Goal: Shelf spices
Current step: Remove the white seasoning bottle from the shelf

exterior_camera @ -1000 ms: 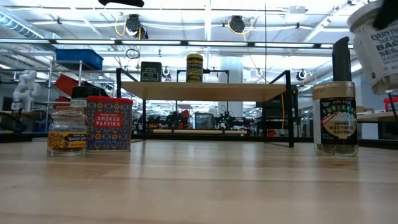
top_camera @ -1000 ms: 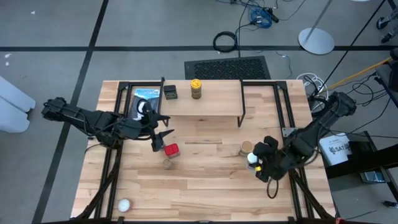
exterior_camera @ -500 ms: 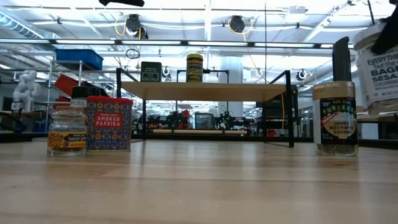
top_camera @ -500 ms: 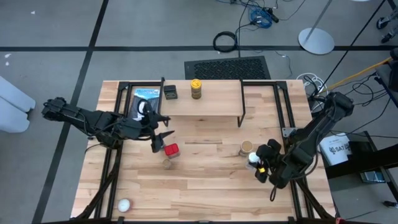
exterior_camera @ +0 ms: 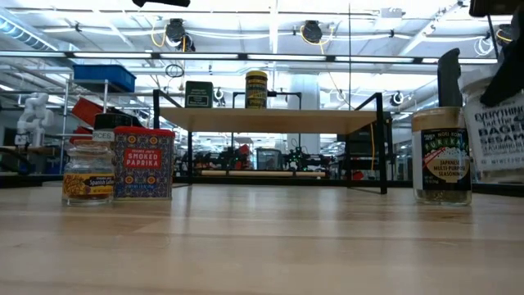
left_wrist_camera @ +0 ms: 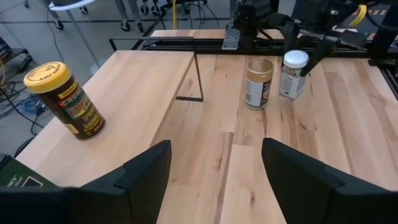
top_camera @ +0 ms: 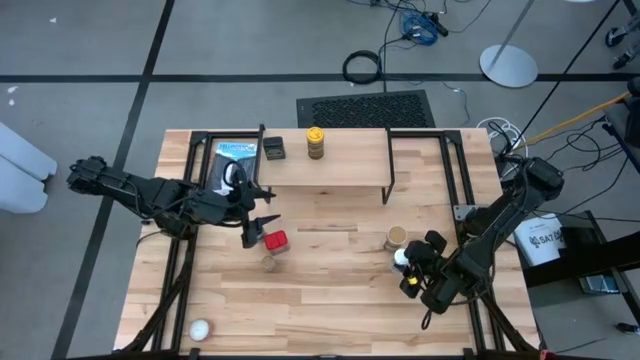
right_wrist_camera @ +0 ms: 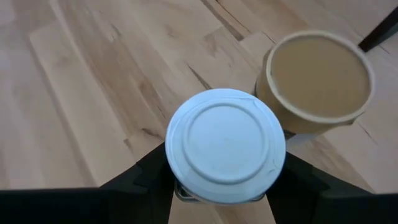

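Nearest the front edge of the tabletop lies a small white ball, alone at the left corner — the boards around it are bare, and a wide bare strip runs across the middle between the two arms.

On the right, close to the tabletop's right edge, the right hand is clamped on the white-lidded jar, its dark fingers pressed to either side of the jar just under the lid. The tan-lidded jar stands just beside it, toward the shelf; whether the two jars touch cannot be told.

On the left, the small dark-lidded jar stands next to the red tin. The left hand hovers just behind the tin with its fingers spread wide apart, holding nothing and touching nothing.

Farther back stands the shelf — its plank reaches almost to the tabletop's rear edge, with open space beneath it between the thin black legs. On its left end sit the black square tin and the yellow-lidded jar, slightly apart; the rest of the plank is free. A flat blue-and-black package lies left of the shelf.
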Motion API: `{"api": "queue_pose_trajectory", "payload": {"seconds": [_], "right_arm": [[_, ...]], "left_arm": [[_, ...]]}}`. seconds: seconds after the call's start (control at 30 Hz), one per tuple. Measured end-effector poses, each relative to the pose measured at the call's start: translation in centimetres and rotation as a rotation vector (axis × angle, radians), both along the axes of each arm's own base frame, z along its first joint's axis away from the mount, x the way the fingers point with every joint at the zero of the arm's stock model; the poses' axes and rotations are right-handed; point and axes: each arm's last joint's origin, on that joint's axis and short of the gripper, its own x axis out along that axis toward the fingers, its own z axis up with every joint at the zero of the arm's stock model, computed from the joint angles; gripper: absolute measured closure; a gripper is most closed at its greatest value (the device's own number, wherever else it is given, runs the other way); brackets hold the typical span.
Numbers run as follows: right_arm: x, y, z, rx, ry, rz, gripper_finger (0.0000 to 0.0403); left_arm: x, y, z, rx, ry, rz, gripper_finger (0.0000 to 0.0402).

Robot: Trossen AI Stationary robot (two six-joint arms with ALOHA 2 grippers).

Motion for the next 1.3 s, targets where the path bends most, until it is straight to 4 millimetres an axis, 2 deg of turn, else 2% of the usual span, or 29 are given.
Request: {"api": "queue_pose_trajectory", "payload": {"seconds": [0.5, 0.93, 1.3], "right_arm": [[0.4, 0.3, -2.7, -0.083, 0.046, -0.136, 0.0212], [1.1, -0.6, -3.0, -0.104, 0.031, -0.217, 0.0212], [1.4, -0.8, -3.0, -0.154, 0.066, -0.151, 0.0211]], "left_arm": [[0.0, -0.1, -0.1, 0.012, 0.016, -0.033, 0.0140], [0.0, -0.1, -0.1, 0.013, 0.020, -0.049, 0.0140], [-0.1, -0.1, -0.2, 0.017, 0.033, -0.049, 0.0140]]}}
